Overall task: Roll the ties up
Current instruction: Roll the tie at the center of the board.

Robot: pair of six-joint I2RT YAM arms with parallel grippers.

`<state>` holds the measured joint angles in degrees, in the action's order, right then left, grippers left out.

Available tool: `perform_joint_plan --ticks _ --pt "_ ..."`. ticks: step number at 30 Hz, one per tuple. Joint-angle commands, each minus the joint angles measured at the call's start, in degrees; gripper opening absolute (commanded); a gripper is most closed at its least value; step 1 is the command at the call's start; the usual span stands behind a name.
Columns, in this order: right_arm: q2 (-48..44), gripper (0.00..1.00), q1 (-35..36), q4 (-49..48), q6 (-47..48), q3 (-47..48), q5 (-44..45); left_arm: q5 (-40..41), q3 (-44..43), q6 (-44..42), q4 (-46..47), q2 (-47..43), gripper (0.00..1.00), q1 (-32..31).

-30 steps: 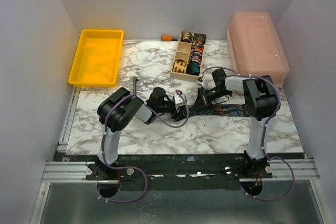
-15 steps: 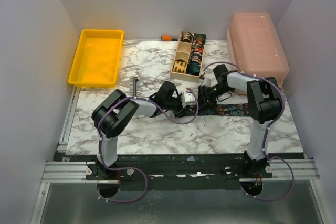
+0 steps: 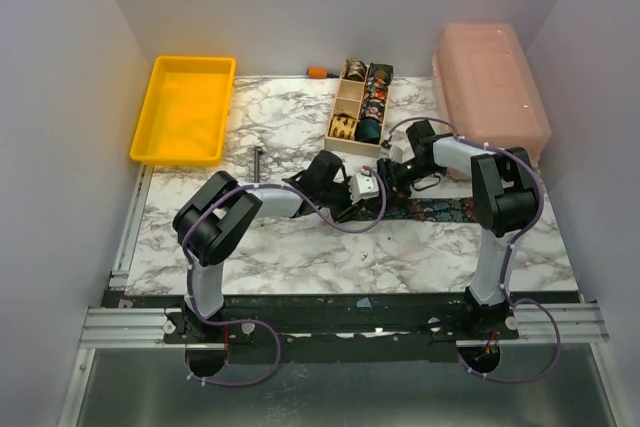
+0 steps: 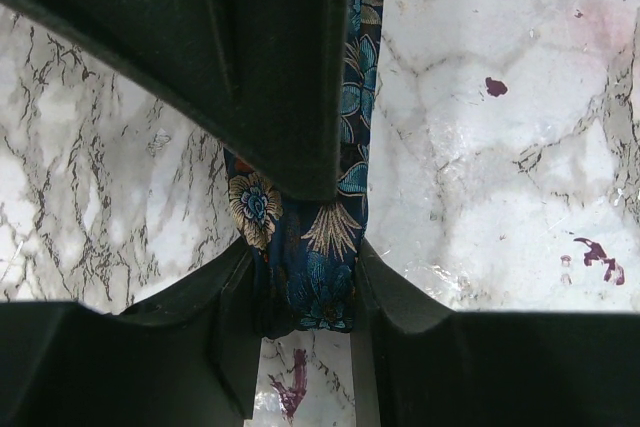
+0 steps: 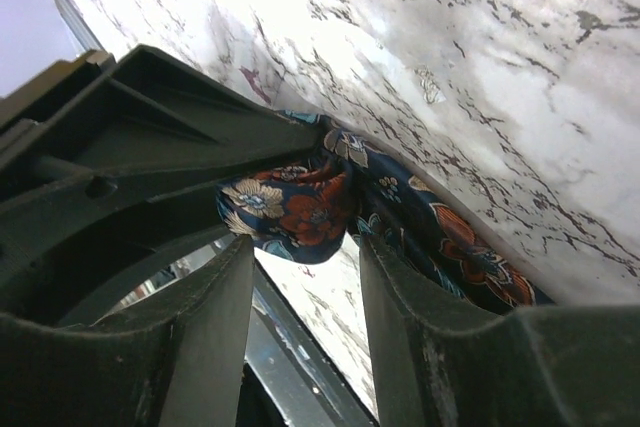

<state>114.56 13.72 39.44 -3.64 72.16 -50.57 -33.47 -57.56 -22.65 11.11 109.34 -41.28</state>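
Top view: left gripper is sitting where it was a second ago, still just beside the right gripper at the near end of the floral tie. The right gripper is sitting slightly more toward 12 o'clock than before, its arm shifted slightly toward 3 o'clock. The floral tie is lying flat on the marble table, running from mid-table out toward 3 o'clock, and its long part is looking unmoved. Left wrist view: both fingers are pressing on a bunched fold of the tie, so the left gripper is clamping it. Right wrist view: a folded tie end is sitting between that gripper's fingers, but whether they are squeezing it I cannot tell. The box, at 12 o'clock from the grippers, is holding rolled ties, same as before. The T-shaped tool is lying at 9 o'clock of the left gripper, unchanged.
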Motion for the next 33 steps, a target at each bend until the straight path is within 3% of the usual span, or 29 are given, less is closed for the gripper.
perform_joint_plan --ticks 1,7,11,17,22,27,33 --pt "2.0 0.45 1.0 -2.6 -2.8 2.3 -1.8 4.6 -0.1 -1.2 -8.2 2.3 0.07 -0.5" --pt "5.5 0.30 1.1 1.8 3.9 0.9 1.5 4.7 -0.7 -0.6 -8.9 2.6 0.11 -0.6" --pt "6.9 0.00 1.1 1.3 6.8 -0.3 5.5 3.6 -1.1 0.5 -8.6 3.0 0.25 -0.6" --pt "8.2 0.00 0.2 0.1 8.4 0.3 14.2 -1.0 1.6 3.3 -1.5 2.1 0.58 0.8" --pt "9.2 0.00 0.2 -0.7 10.3 0.3 19.7 -10.0 9.3 8.9 19.6 0.6 0.87 3.9" --pt "10.0 0.00 0.2 -1.3 10.9 0.4 20.8 -12.4 11.8 13.9 35.2 3.1 0.90 3.6" --pt "10.3 0.00 0.2 -1.5 12.5 -0.5 20.9 -14.3 9.0 16.8 41.0 7.6 0.88 2.4"
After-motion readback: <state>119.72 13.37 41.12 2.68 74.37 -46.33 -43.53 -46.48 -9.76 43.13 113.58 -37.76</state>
